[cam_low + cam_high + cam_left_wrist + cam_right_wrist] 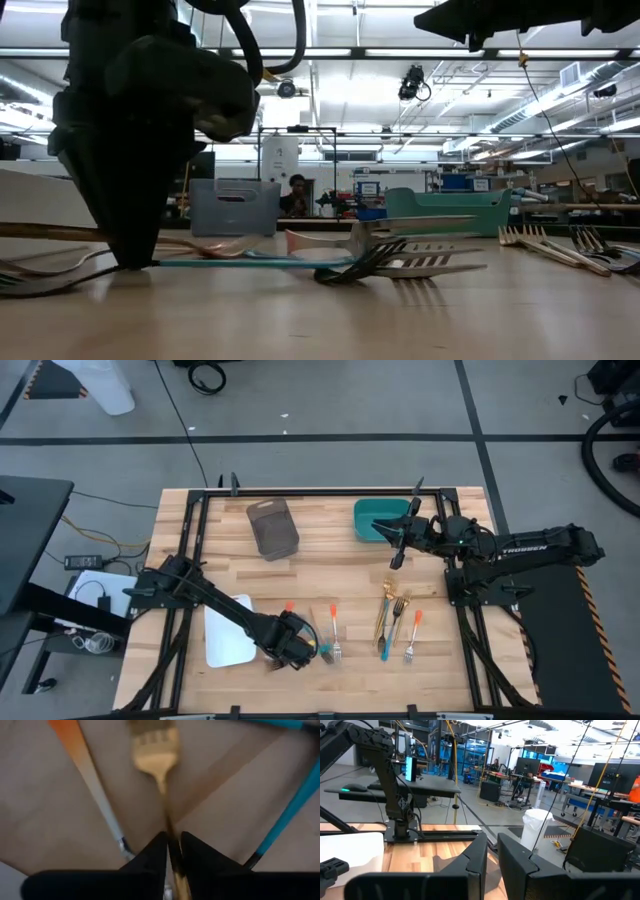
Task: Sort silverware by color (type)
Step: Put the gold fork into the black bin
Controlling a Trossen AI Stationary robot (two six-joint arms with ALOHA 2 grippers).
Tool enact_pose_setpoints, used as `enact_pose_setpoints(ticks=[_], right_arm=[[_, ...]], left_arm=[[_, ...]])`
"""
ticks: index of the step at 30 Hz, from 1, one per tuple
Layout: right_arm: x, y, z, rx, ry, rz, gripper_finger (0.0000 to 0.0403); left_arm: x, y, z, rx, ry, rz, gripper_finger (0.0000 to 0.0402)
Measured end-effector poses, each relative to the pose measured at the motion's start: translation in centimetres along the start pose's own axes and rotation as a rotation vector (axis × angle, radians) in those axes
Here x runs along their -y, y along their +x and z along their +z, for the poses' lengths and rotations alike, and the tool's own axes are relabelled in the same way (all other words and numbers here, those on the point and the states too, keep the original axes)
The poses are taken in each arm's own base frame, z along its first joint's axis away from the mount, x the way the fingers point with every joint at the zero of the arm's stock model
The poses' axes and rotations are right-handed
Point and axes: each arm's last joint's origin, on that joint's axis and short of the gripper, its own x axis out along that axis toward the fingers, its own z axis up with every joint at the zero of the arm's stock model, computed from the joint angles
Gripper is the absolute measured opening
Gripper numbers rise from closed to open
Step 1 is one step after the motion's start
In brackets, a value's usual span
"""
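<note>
My left gripper [295, 648] stands near the table's front edge, pointing down, shut on a gold fork [152, 750] that lies flat on the wood. An orange-handled fork [85, 770] lies on one side of the gold fork and a blue-handled fork [290, 815] on the other. More silverware lies to the right: three gold pieces [390, 610], an orange-handled fork [413, 632] and two blue-handled pieces [383, 648]. My right gripper [398, 538] waits high beside the teal tray [372, 520], its fingers [492, 845] shut with nothing between them. My left gripper pinches the gold fork's slim handle [169, 827] between its two fingers, a short way behind the tines. The fingers come from above, pointing down, and lie across the handle. The fork rests flat on the table [330, 310].
A white tray [228, 630] lies close to the left of my left gripper. A grey tray [272, 527] and the teal tray stand toward the far edge. Another orange-handled fork [331, 622] lies just right of my left gripper. A person [297, 195] sits in the room beyond.
</note>
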Motion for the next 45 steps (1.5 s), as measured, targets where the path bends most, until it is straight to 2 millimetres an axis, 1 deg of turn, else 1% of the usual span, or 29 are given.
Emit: enact_pose_setpoints(ticks=[3,5,12,16,22,34,41,45], right_arm=[[0.0,0.0,0.0,0.000,0.000,0.000,0.0055],[0.0,0.0,0.0,0.000,0.000,0.000,0.0055],[0.0,0.0,0.0,-0.003,-0.001,0.001,0.0055],[0.0,0.0,0.0,-0.003,-0.001,0.001,0.0055],[0.0,0.0,-0.1,-0.005,-0.001,0.001,0.0055],[-0.1,0.0,-0.7,-0.068,0.038,0.012,0.0055],[-0.2,-0.1,-1.1,-0.118,0.088,0.017,0.0055],[-0.3,-0.1,-1.6,-0.160,0.111,0.023,0.0055]], left_arm=[[0.0,0.0,0.1,0.014,0.000,0.004,0.0035],[0.0,0.0,0.2,0.024,0.000,0.006,0.0028],[-0.3,0.1,0.7,0.073,-0.009,0.029,0.0038],[-0.3,-0.1,0.7,0.077,0.014,0.028,0.0032],[-0.4,-1.5,1.0,0.090,0.041,-0.003,0.0034],[-1.7,-5.5,2.7,0.233,0.130,-0.022,0.0033],[-2.6,-7.0,3.7,0.255,0.183,-0.013,0.0033],[-3.1,-7.4,4.1,0.261,0.225,0.009,0.0034]])
